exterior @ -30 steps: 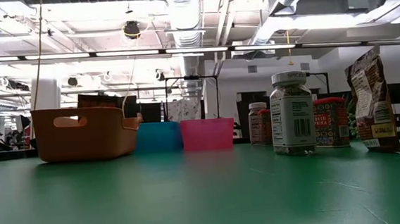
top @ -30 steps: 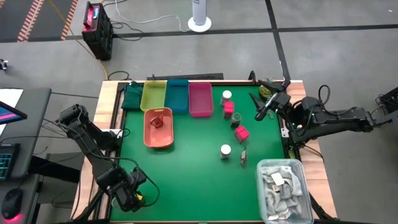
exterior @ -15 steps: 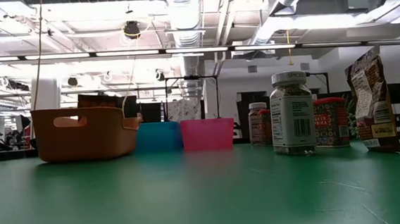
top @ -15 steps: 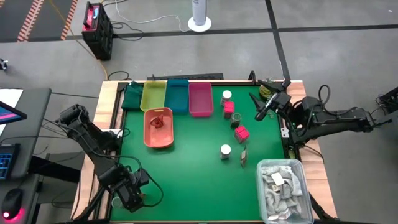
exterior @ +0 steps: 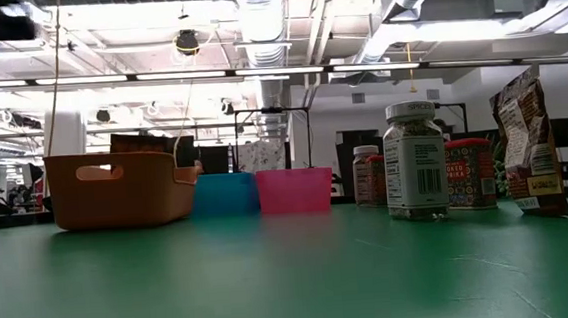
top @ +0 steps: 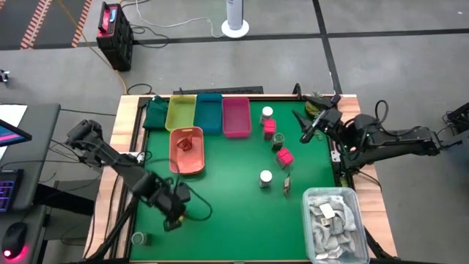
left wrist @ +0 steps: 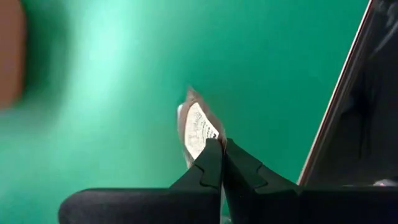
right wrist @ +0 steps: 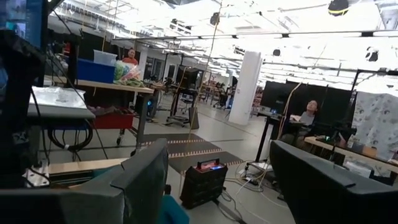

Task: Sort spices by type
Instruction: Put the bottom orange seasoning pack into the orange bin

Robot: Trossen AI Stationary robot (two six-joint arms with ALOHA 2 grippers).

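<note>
My left gripper (top: 174, 215) is over the near left part of the green table (top: 227, 220), shut on a thin silvery-brown sachet (left wrist: 196, 124) that I see edge-on. My right gripper (top: 301, 126) hangs open over the far right of the table with nothing between its fingers (right wrist: 143, 180). White-capped jars (top: 267, 114) (top: 265, 177), pink packs (top: 270, 126) (top: 285, 157) and a standing sachet (top: 286, 183) rest on the table's right half. Another red-brown sachet (top: 187, 143) lies in the orange tray (top: 176, 163). My left gripper pinches the sachet's edge (left wrist: 208, 138) between its two fingertips (left wrist: 210, 163). The sachet sticks out past the fingertips, edge-on in the wrist view. It is clear of the table.
Yellow (top: 181, 111), teal (top: 209, 111) and pink (top: 236, 116) trays line the far edge. A clear bin of grey rags (top: 331, 220) fills the near right corner. A small round thing (top: 137, 238) sits on the green table at its near left edge. Open green table lies between.
My left gripper has swung from over the table's near left part further in over the table, toward the right and far edges. The small round thing at the green table's near left edge now shows where the arm stood.
</note>
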